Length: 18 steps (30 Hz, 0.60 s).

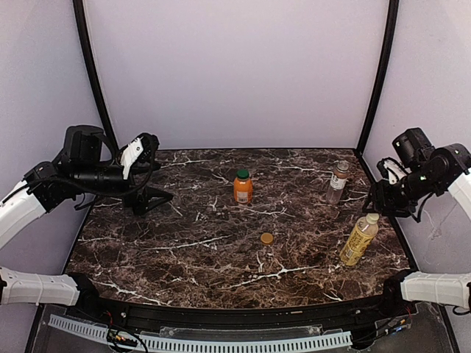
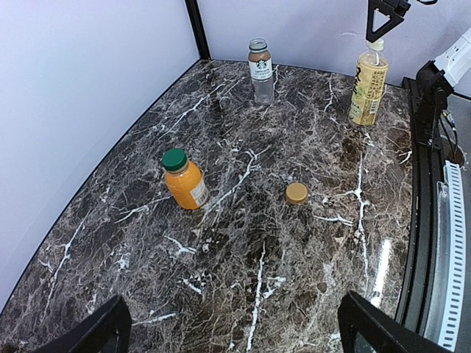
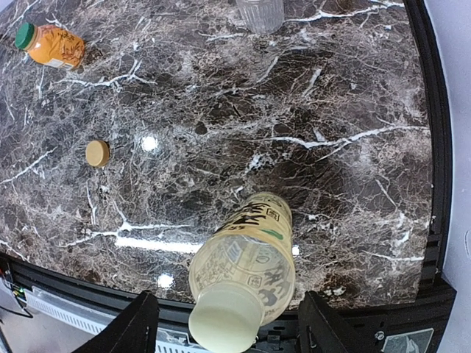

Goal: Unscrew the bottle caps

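Bottle cap in cream sits on the yellow bottle just beneath our spread right jaws; we see the tan cap loose, well apart from them; left jaws gape wide.

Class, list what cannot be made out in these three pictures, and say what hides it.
Clear bottle, right wrist view: all but its base cut off by the top edge.
Orange bottle, top view: label print too small to read.
Yellow bottle, right wrist view: base hidden by its own body.
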{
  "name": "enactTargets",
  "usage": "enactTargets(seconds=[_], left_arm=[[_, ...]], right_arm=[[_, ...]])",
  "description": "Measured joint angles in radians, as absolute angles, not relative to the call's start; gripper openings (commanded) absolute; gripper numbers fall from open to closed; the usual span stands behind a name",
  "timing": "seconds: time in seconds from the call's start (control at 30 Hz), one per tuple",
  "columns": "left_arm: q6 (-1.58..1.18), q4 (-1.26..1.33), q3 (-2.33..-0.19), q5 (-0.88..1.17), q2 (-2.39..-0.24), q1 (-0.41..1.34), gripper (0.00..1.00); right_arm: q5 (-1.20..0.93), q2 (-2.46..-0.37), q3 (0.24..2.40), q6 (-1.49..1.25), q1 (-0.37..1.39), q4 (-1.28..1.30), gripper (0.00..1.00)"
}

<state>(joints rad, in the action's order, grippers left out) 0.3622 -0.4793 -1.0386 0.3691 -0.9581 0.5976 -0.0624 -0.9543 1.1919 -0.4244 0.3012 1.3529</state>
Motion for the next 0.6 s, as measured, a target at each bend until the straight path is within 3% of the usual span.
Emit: enactTargets(seconds=[0.6], left_arm=[[0.362,-0.479,-1.039,0.379,-0.976,0.597,0.99]], right_arm=[[-0.063,-0.944,1.138,-0.448,0.316,1.353,0.48]])
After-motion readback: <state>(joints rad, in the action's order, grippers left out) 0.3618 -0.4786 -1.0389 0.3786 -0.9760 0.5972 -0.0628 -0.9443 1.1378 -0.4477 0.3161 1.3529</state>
